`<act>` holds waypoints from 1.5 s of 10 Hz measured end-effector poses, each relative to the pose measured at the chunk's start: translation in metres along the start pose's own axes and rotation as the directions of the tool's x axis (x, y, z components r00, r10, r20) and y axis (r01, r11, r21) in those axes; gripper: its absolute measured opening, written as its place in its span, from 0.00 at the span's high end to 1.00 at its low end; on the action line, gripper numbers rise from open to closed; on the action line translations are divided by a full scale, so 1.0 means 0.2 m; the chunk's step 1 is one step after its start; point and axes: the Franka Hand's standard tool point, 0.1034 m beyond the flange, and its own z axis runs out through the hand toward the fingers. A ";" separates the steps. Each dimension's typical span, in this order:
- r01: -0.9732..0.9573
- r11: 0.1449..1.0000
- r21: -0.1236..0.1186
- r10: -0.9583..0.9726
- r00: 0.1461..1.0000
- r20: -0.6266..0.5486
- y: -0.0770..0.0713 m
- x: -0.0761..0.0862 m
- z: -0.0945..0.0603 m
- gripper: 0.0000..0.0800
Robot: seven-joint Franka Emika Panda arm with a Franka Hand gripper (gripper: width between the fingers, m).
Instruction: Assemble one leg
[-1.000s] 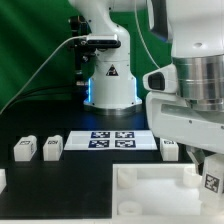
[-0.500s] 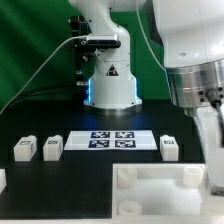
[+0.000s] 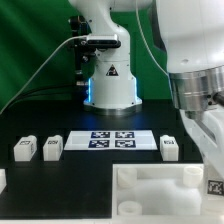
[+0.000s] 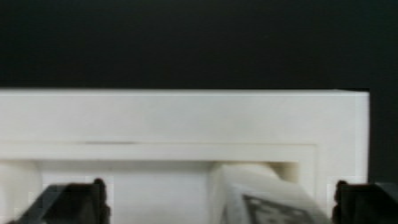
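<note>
Gripper [image 4: 217, 205] is hovering at the white tray piece [image 3: 150, 188], over its corner on the exterior view's right. Fingers [image 4: 71, 202] are standing apart. The leg [image 4: 267, 195] is sitting tilted between them, close to one finger, with a gap showing on the other side, so nothing is clamped. Its tag [image 3: 213, 186] is facing the exterior camera. Three other legs [image 3: 52, 147] are lying beyond the tray piece, flanking the marker board [image 3: 118, 140].
</note>
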 end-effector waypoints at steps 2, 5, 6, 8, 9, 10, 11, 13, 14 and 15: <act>0.268 0.963 -0.016 -0.268 0.963 -0.025 -0.01 0.00 -0.01 0.19; 0.593 0.803 -0.060 -0.596 0.803 -0.035 -0.04 -0.03 -0.04 0.19; 0.709 0.701 -0.074 -0.713 0.700 -0.044 -0.07 -0.06 -0.06 0.19; 0.840 0.536 -0.081 -0.844 0.535 -0.038 -0.08 -0.04 -0.07 0.19; 0.891 0.447 -0.080 -0.894 0.445 -0.044 -0.10 -0.02 -0.08 0.19; 0.882 0.465 -0.076 -0.885 0.463 -0.046 -0.10 -0.03 -0.08 0.19; 0.883 0.463 -0.076 -0.886 0.461 -0.045 -0.10 -0.03 -0.07 0.34; 0.876 0.476 -0.081 -0.880 0.473 -0.044 -0.09 -0.01 -0.07 0.52; 0.853 0.515 -0.084 -0.857 0.513 -0.047 -0.08 0.02 -0.07 0.63; 0.854 0.513 -0.084 -0.858 0.511 -0.047 -0.08 0.02 -0.07 0.63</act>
